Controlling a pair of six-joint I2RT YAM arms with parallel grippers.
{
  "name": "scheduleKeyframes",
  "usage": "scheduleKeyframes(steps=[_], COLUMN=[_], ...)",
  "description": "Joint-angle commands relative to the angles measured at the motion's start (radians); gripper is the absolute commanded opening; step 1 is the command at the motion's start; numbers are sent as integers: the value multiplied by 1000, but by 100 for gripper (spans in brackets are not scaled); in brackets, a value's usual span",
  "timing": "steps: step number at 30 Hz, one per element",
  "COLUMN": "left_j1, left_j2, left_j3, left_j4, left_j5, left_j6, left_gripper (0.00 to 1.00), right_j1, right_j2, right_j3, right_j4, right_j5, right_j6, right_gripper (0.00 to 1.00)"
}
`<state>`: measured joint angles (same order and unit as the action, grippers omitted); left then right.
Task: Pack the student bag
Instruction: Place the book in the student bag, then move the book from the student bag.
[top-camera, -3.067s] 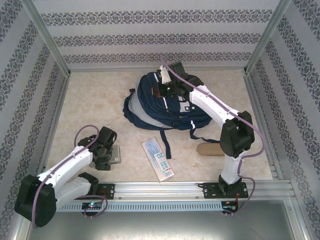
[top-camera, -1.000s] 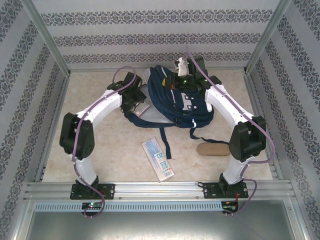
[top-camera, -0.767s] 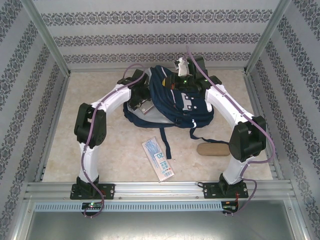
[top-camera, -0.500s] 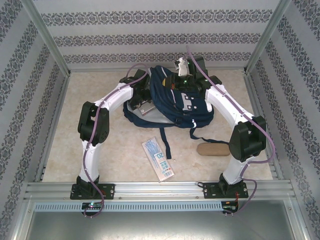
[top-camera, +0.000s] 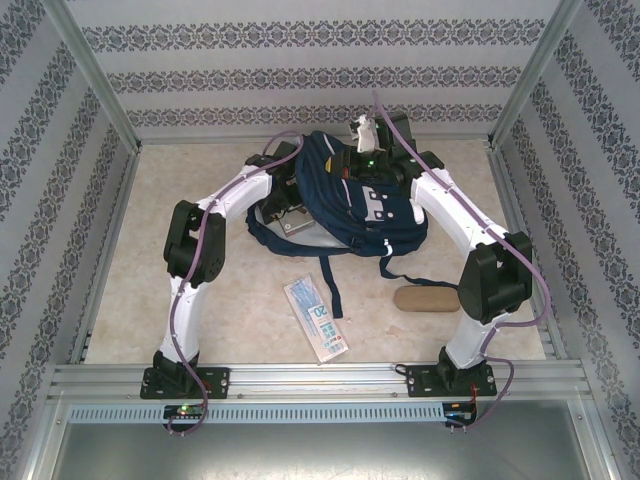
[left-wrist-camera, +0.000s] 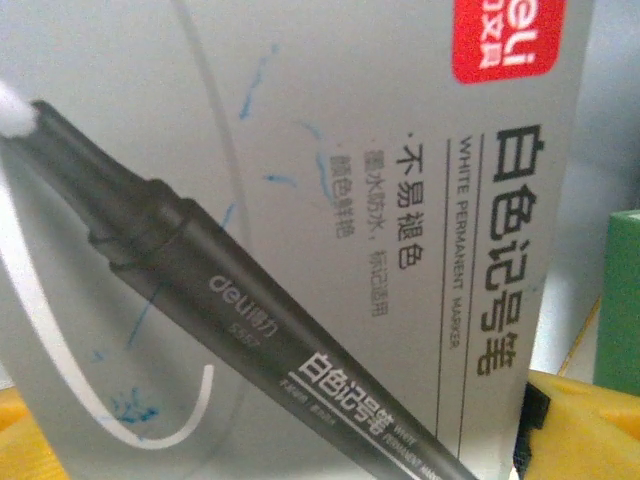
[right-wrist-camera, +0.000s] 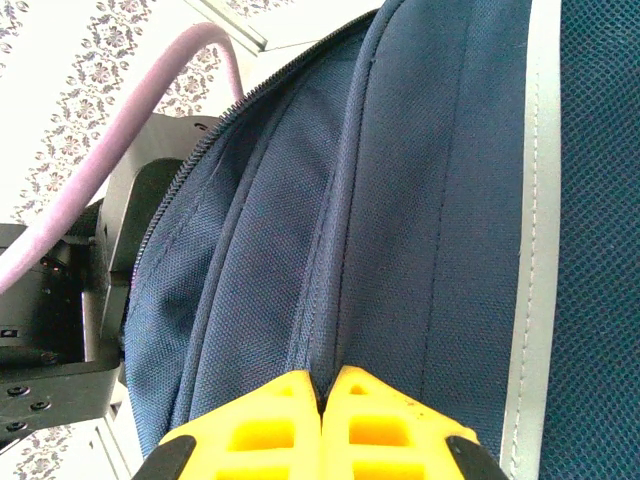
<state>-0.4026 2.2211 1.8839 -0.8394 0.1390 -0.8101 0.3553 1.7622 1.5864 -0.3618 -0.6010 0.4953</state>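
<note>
The navy student bag (top-camera: 385, 215) lies at the back middle of the table. My right gripper (top-camera: 354, 166) is at the bag's top; in the right wrist view its yellow fingers (right-wrist-camera: 270, 425) are shut on a fold of navy fabric (right-wrist-camera: 400, 200). My left gripper (top-camera: 284, 198) reaches into the bag's open left side. A grey box of white markers (left-wrist-camera: 380, 200) lies close in front of the left gripper (left-wrist-camera: 300, 432), whose yellow fingertips (left-wrist-camera: 585, 425) stand wide apart at the lower corners. From above, a grey corner of the box (top-camera: 291, 227) shows in the opening.
A blue-and-white packet (top-camera: 318, 320) lies on the table in front of the bag, beside a dangling dark strap (top-camera: 328, 285). A tan oblong pouch (top-camera: 422, 298) rests to its right. Something green (left-wrist-camera: 620, 290) sits beside the box inside the bag. Patterned walls enclose the table.
The left arm has pushed the marker box further into the bag's opening, and its jaws are spread wide. The right arm has risen a little, holding the fabric.
</note>
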Motion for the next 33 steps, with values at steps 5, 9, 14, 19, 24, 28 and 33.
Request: scheduleKeyframes(steps=[5, 9, 14, 19, 24, 28, 33], left_j1=[-16, -2, 24, 48, 74, 78, 77], left_j2=[-56, -104, -147, -196, -176, -123, -33], left_j3=[32, -15, -93, -175, -184, -141, -51], left_j4=[-73, -44, 3, 58, 87, 103, 78], left_j5=[-5, -6, 22, 6, -16, 3, 28], left_j6=[34, 20, 8, -24, -22, -5, 5], left_gripper=[100, 100, 93, 74, 64, 55, 45], right_j1=[-8, -8, -8, -8, -7, -6, -4], right_j2=[-57, -58, -59, -61, -64, -68, -70], right_j3=[7, 6, 5, 2, 1, -2, -3], right_j4=[67, 67, 64, 64, 65, 64, 60], right_j5=[-40, -42, -42, -43, -43, -43, -43], right_j6=[-4, 0, -3, -1, -2, -4, -3], right_gripper=[0, 1, 1, 1, 1, 1, 1])
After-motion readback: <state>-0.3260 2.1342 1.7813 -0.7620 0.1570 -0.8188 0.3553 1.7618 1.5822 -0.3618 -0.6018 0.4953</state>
